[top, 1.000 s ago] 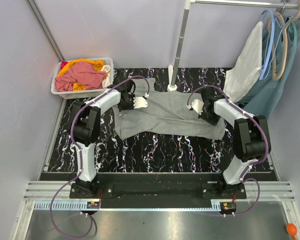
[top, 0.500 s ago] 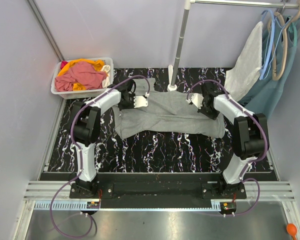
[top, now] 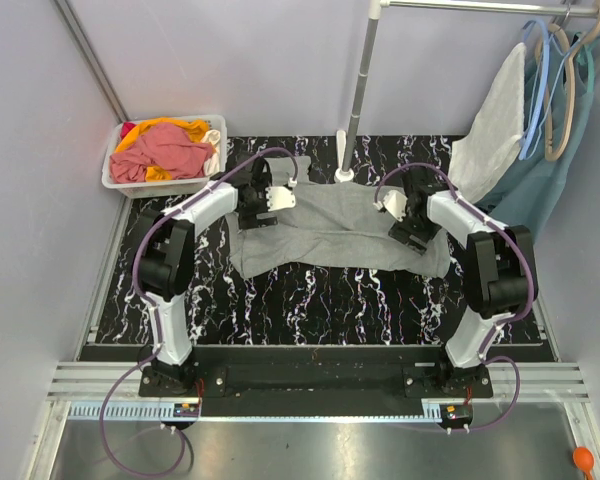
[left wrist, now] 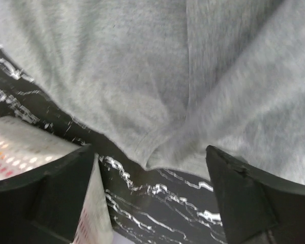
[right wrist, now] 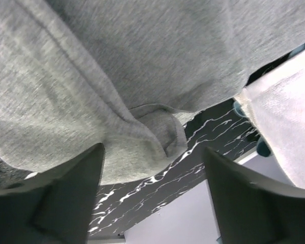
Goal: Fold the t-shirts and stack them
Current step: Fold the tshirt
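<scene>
Grey t-shirt lies spread on the black marbled bench, far-centre, w/ a few wrinkles. Left hand is over its far-left edge, fingers spread wide, nothing pinched. Right hand is over the far-right edge, also spread, gripping nothing. Pink-red t-shirt & orange t-shirt sit heaped in a white bin at far left, well apart from the grey one.
</scene>
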{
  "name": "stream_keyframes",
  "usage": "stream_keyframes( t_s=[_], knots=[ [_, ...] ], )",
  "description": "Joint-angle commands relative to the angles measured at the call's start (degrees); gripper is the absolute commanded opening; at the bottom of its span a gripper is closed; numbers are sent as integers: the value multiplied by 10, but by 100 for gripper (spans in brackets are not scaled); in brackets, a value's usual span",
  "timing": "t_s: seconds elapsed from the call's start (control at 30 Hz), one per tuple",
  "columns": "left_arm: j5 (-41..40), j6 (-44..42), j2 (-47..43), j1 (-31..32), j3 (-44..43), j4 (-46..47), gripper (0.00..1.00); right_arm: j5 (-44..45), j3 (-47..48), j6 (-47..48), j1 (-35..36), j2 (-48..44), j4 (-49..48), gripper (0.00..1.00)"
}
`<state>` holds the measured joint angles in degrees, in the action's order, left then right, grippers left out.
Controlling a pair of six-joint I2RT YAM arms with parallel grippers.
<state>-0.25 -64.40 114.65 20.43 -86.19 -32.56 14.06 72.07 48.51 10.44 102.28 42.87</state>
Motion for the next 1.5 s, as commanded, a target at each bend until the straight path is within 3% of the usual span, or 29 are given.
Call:
stream_keyframes(
  t_s=[0.0,0.17,0.33,0.77,1.07,1.47],
  knots=[
    [-5,23,-96,2,37,62,99,-8,-18,-11,-2,-43,-7,92],
    [18,45,-160,3,90,63,99,-26,-40,-28,-2,-65,-12,100],
    [39,63,-190,9,147,63,99,-28,-74,-32,-2,-75,-35,100],
    [40,101,-157,43,197,79,99,-18,-93,-25,-3,-44,-89,100],
    [12,91,-141,55,233,84,99,-18,-111,-19,-2,-2,-120,100],
    [-46,60,-168,59,326,87,99,-14,-182,-6,-3,-16,-140,100]
  ],
)
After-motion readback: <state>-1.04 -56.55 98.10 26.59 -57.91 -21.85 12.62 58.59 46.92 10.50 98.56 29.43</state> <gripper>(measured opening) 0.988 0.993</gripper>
